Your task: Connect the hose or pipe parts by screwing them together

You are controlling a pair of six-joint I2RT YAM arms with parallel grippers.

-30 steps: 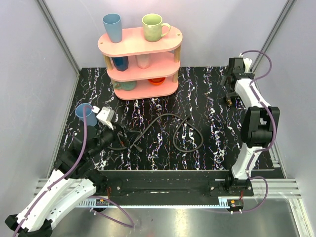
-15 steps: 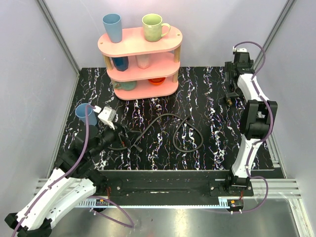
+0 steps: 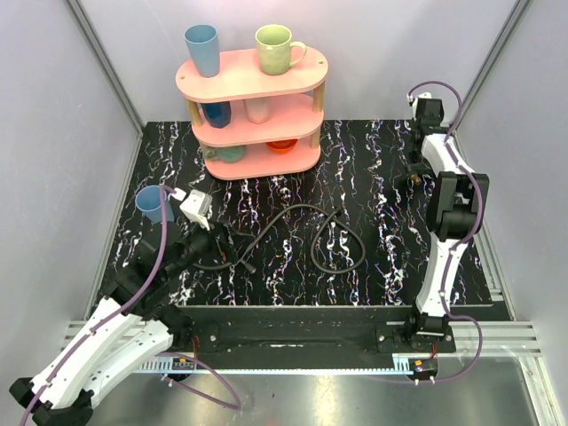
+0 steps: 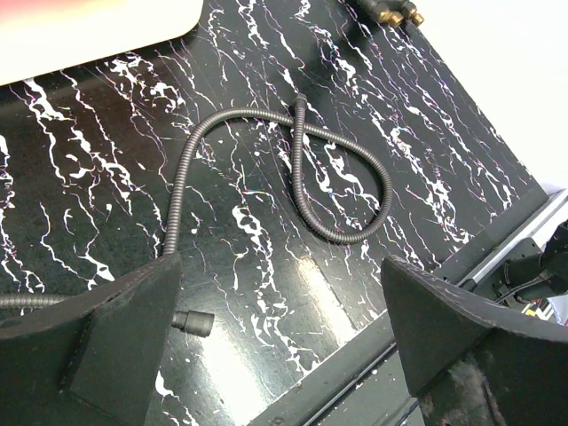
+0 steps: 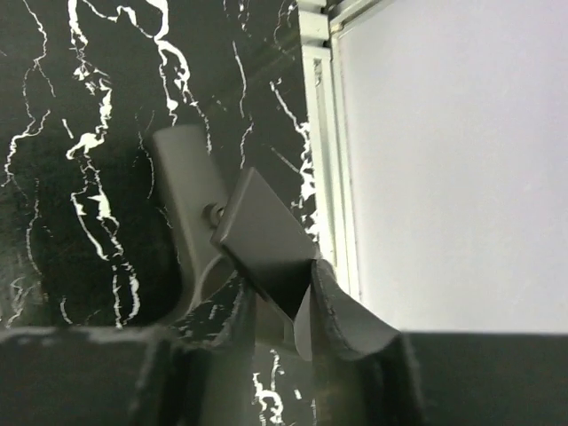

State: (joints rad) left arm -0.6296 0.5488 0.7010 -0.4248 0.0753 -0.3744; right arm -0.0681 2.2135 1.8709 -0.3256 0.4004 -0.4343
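Now my right gripper is clamped on the dark-grey blocky piece at the far right; my left gripper gapes wide above the long black flexible hose.

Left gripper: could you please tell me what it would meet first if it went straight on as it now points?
Likely the black marbled table top, just short of the grey corrugated hose loop; depth is unclear.
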